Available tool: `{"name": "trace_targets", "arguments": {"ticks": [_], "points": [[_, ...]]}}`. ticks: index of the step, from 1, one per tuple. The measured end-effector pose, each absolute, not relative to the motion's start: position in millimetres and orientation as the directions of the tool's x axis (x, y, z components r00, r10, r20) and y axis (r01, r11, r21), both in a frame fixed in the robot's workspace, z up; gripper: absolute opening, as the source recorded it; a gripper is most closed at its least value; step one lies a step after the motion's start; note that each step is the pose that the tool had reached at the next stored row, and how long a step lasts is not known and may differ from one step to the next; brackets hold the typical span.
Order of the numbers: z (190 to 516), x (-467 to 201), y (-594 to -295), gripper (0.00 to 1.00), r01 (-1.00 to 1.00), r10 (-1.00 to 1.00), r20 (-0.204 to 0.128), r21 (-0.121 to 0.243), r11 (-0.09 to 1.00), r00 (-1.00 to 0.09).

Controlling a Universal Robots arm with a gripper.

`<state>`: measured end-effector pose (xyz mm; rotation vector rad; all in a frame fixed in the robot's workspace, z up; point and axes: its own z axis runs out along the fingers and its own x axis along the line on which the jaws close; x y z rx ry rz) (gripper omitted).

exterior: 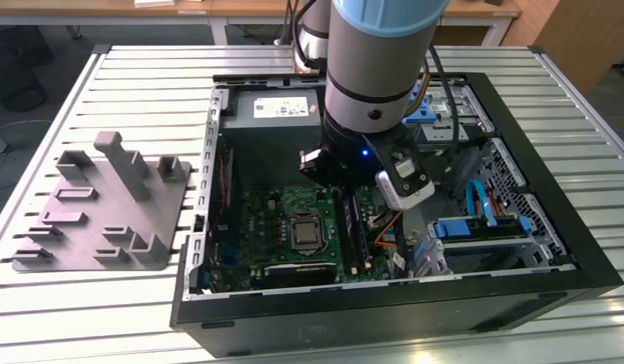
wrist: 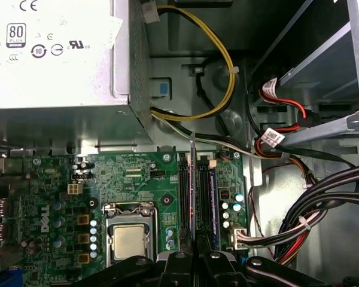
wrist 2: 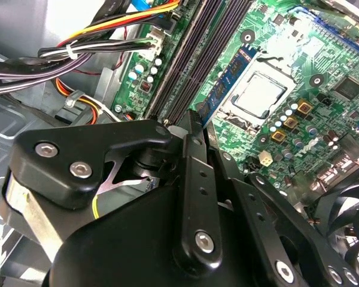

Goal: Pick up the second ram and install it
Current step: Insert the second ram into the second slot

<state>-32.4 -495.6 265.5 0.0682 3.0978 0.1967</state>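
Open computer case (exterior: 393,307) lying on the slatted surface (exterior: 139,76), with the robot arm (exterior: 377,68) reaching down into it. In the first wrist view the claw (wrist: 194,257) is closed on the second ram (wrist: 193,191), which is seen edge-on as a thin upright line. It stands over the memory slots of the green motherboard (wrist: 137,179). The stick lies between a long black slot (wrist: 182,197) and a neighbouring memory stick with a blue label (wrist: 213,191), which sits in its own slot. Whether the held stick is seated or just above its slot cannot be told. The processor (wrist: 128,239) lies beside the slots, and the power supply (wrist: 54,54) sits past the board's far edge, with a yellow cable (wrist: 227,72) looping near it. In the second wrist view the claw's fingers (wrist 2: 191,149) meet above the same row of slots. On the exterior view's left, a grey holder tray (exterior: 99,212) rests on the surface, well apart from the claw.
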Motion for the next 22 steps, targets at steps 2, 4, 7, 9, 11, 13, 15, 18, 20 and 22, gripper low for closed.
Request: {"name": "trace_targets", "arguments": {"ticks": [2, 4, 7, 9, 11, 13, 15, 18, 20, 22], "points": [[265.0, -32.4, -495.7, 0.14, 0.041, 0.046, -0.034, 0.127, 0.991, -0.998], [264.5, -32.4, -495.7, 0.14, 0.041, 0.046, -0.034, 0.127, 0.991, -0.998], [263.7, -32.4, -495.8, 0.14, 0.041, 0.046, -0.034, 0.127, 0.991, -0.998], [263.1, -32.4, -495.9, 0.14, 0.041, 0.046, -0.034, 0.127, 0.991, -0.998], [262.5, -32.4, -495.9, 0.14, 0.041, 0.046, -0.034, 0.127, 0.991, -0.998], [261.9, -32.4, -496.0, 0.14, 0.041, 0.046, -0.034, 0.127, 0.991, -0.998], [261.2, -32.4, -496.0, 0.14, 0.041, 0.046, -0.034, 0.127, 0.991, -0.998], [260.2, -32.4, -496.0, 0.14, 0.041, 0.046, -0.034, 0.127, 0.991, -0.998], [259.7, -32.4, -496.1, 0.14, 0.041, 0.046, -0.034, 0.127, 0.991, -0.998], [258.8, -32.4, -496.1, 0.14, 0.041, 0.046, -0.034, 0.127, 0.991, -0.998]]}}
